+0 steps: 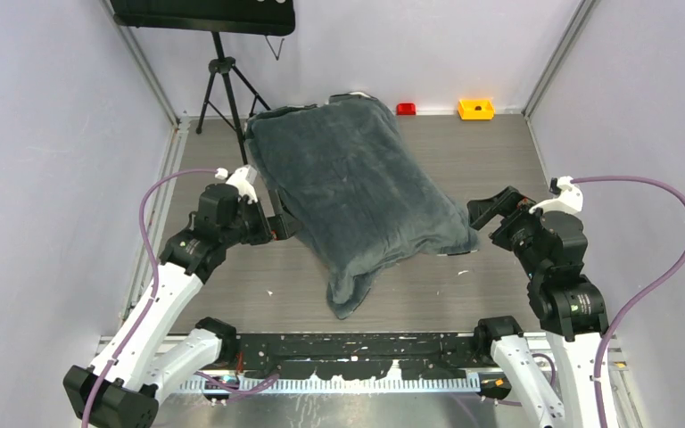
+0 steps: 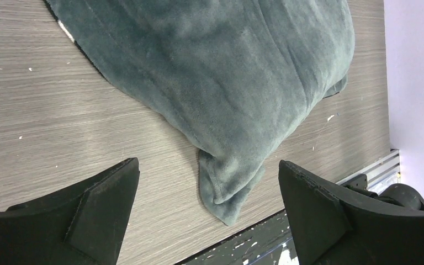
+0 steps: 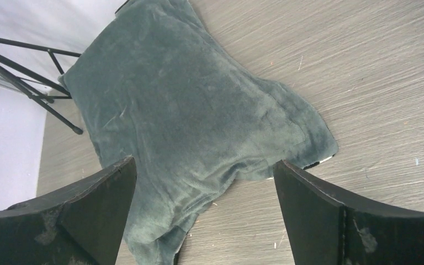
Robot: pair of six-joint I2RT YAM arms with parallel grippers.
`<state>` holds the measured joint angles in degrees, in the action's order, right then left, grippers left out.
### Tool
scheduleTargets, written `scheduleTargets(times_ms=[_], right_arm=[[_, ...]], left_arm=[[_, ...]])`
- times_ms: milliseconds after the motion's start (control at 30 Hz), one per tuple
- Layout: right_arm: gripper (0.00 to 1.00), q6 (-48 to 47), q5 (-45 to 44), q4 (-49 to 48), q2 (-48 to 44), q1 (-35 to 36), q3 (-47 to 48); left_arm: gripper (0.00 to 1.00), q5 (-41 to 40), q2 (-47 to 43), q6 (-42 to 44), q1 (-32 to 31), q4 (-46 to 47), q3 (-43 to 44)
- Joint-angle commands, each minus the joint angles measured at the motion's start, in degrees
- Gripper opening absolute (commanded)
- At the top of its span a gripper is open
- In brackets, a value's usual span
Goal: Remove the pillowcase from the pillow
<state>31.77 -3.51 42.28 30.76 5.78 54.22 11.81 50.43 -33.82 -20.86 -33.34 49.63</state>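
Observation:
The dark grey fuzzy pillowcase (image 1: 352, 183) lies stuffed and slanted across the middle of the wood-grain table, with a loose floppy corner (image 1: 350, 290) trailing toward the near edge. The pillow is hidden inside it. The pillowcase also shows in the left wrist view (image 2: 226, 72) and the right wrist view (image 3: 182, 110); a sliver of black-and-white lining peeks out at its edge (image 3: 314, 163). My left gripper (image 1: 278, 225) is open and empty beside the pillowcase's left edge. My right gripper (image 1: 491, 214) is open and empty just right of its near right corner.
A black tripod (image 1: 223, 85) stands at the back left next to the pillowcase's far end. A small red block (image 1: 406, 109) and a yellow block (image 1: 475, 109) sit by the back wall. A black metal rail (image 1: 366, 348) runs along the near edge.

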Motion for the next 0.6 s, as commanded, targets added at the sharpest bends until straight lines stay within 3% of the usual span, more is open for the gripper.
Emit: scheduleTargets(times_ms=[0,200,367,567], right_arm=[[0.99,1.3,1.3,-0.7,0.9,-0.1,0.3],[1.00,2.3,6.3,-0.3,5.1,-0.1,-0.9],[1.00,10.4,-2.3,1.2,7.7,-0.1,-3.5],[1.00,12.8,6.9,-0.7,14.4,-0.1,-7.4]], left_arm=[[1.00,-1.1,-1.4,-1.6,0.3,1.5,-1.9],[1.00,-0.6,0.5,-4.4,0.3,2.2,-3.9],[1.00,2.4,4.1,-5.8,0.4,4.1,-4.7],[1.00,7.7,6.8,-7.8,0.4,10.3,-6.8]])
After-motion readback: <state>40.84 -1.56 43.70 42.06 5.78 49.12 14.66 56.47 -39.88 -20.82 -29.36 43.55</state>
